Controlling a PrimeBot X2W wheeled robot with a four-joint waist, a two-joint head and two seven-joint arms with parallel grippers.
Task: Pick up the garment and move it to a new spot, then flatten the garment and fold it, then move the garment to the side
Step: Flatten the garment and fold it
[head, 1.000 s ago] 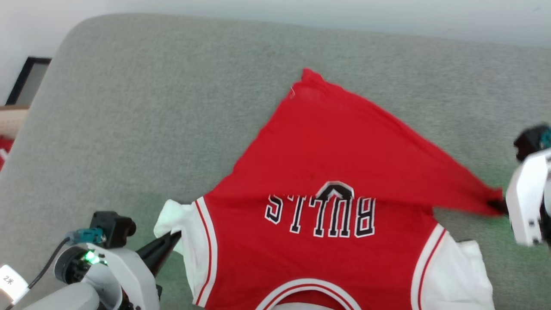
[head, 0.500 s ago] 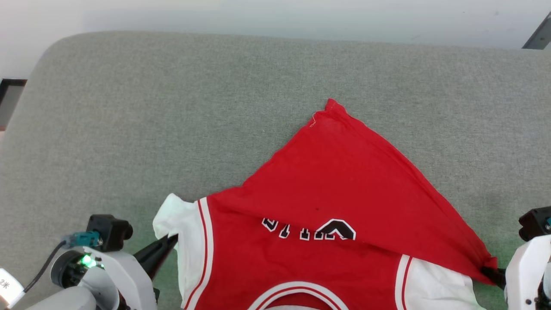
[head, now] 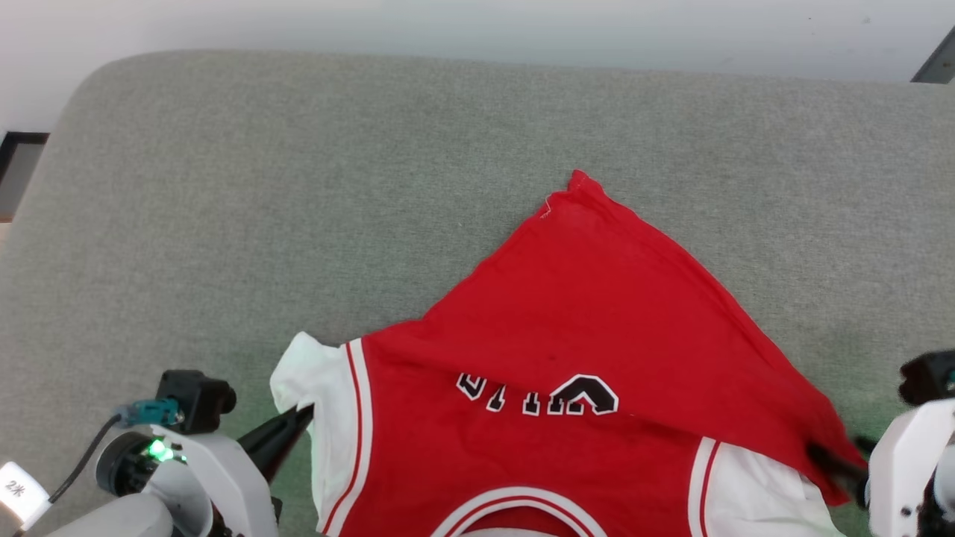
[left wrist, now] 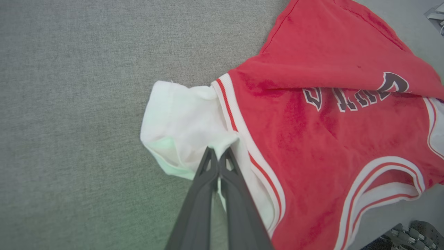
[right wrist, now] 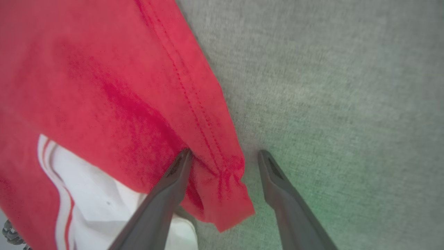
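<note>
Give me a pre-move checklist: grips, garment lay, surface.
1. Anchor grip: left gripper shut on the white sleeve: ok.
2. Free hand: right gripper open, red hem corner lying unclamped between the jaws: ok.
3. Flatness: garment folded diagonally over the chest letters: not ok.
4. Support: whole garment on the grey cushion: cannot tell, since the collar end runs off the head view.

The garment [head: 597,313] is soft matt cloth; the worktop [head: 298,186] is covered in rough grey woven fabric, also matt.
</note>
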